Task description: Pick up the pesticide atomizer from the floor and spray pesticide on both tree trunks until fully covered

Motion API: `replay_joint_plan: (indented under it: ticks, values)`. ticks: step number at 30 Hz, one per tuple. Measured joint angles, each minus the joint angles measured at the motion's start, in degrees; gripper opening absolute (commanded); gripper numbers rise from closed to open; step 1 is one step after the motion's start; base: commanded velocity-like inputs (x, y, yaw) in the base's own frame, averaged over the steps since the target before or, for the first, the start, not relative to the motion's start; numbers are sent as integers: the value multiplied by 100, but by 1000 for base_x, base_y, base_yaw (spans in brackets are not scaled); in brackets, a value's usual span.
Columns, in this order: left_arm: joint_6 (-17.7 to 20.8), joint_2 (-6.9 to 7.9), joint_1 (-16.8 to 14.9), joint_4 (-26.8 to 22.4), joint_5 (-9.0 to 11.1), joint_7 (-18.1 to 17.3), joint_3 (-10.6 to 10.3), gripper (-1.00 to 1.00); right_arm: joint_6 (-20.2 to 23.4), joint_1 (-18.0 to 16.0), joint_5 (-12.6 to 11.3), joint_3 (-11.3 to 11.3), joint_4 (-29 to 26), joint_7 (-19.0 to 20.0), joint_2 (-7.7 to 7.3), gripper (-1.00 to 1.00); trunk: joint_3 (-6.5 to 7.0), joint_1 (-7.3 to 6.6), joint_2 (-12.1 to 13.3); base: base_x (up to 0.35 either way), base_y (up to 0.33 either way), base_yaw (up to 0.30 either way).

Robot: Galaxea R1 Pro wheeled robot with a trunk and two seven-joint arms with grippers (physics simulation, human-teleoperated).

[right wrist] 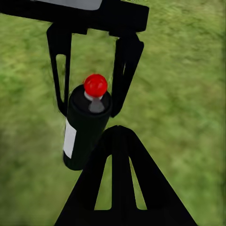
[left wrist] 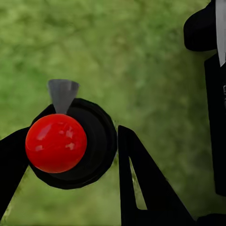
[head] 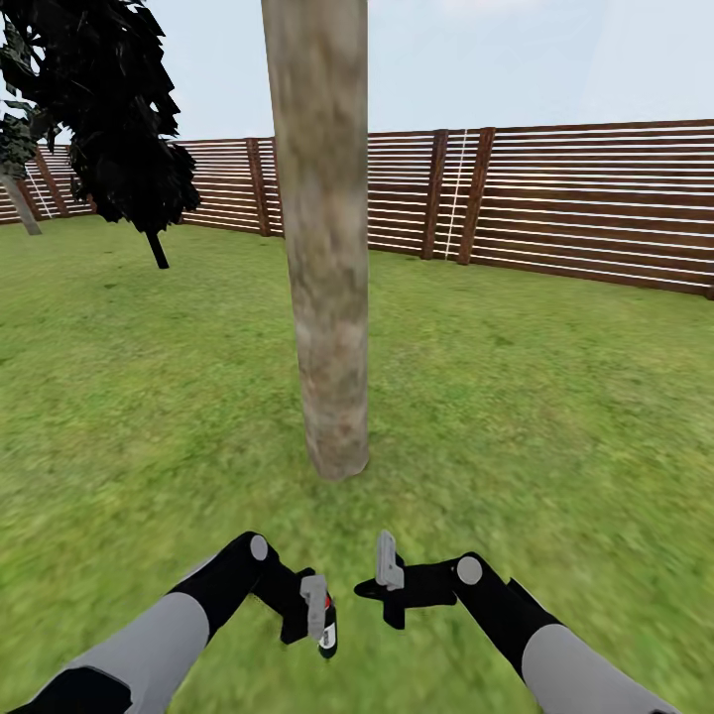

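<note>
A thick, mottled grey-brown tree trunk [head: 332, 248] rises from the lawn straight ahead, a short way beyond both grippers; its crown is out of view. My left gripper [head: 315, 607] is shut on the pesticide atomizer [head: 328, 635], a black bottle with a white label and a round red top. The left wrist view looks down on the red top [left wrist: 55, 142], the bottle under it held between the left gripper's black fingers [left wrist: 141, 188]. In the right wrist view the atomizer [right wrist: 84, 127] hangs upright. My right gripper [head: 390, 577] is shut and empty beside it, fingertips together [right wrist: 120, 134].
Green lawn [head: 555, 397] lies all round the trunk. A brown slatted fence [head: 575, 198] runs along the back. A near-black conifer-like tree [head: 119, 109] stands back left, and a pale leaning trunk [head: 22, 210] shows at the far left edge.
</note>
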Motion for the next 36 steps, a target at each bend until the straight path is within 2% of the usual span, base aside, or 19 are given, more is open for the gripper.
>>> replay_joint_plan:
  ticks: [7,14,21,28,36]
  values:
    - [21,-19,1,-215,5,54,11,-100,0,0,4,0,3,0,-4,-100,0,0,0,0,0,0]
    - [17,-186,1,-234,7,56,3,-100,0,0,4,-3,12,0,-8,-100,0,0,0,0,0,0]
    - [15,-217,1,-234,12,48,10,-100,0,0,4,-9,12,0,-17,-100,0,0,0,0,0,0]
    - [15,-315,-7,-241,16,48,2,-100,0,0,6,-9,19,0,-33,-100,0,0,0,0,0,0]
    - [15,-340,-2,-238,54,47,10,-100,0,0,7,-9,21,0,-37,-100,0,0,0,0,0,0]
